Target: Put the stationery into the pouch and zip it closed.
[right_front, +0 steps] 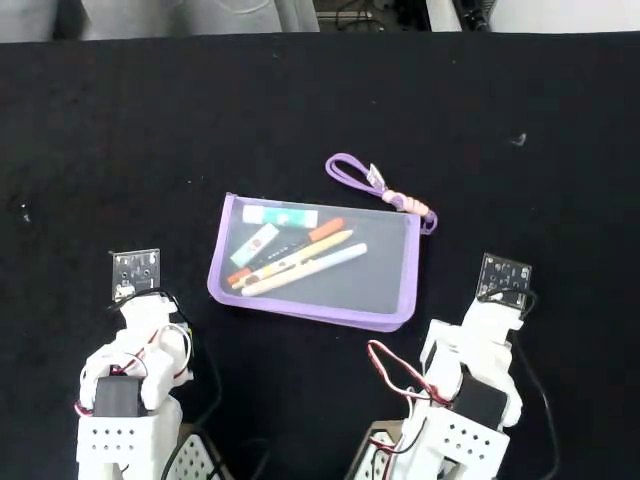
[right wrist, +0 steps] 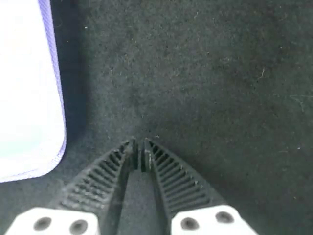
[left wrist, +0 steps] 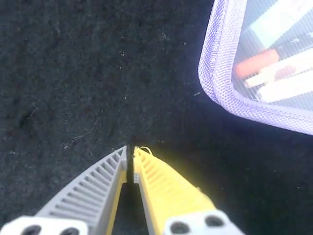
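black table (right_front: 500, 100) spreads wide round the pouch (right_front: 372, 283), left fingers (left wrist: 161, 186) and right fingers (right wrist: 176, 181) clenched empty beside its near corners.

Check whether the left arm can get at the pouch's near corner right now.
Probably yes: the left gripper sits shut over the black table, close beside the pouch, and nothing lies between them.

Soft, even light from above falls on the black table (right_front: 120, 130), which swallows most of it and shows hardly any cast shadow in the high view. In the right wrist view the pouch (right wrist: 24, 83) is washed out to white glare, with a dark band of shadow along its edge; in the left wrist view its purple rim glows pale.
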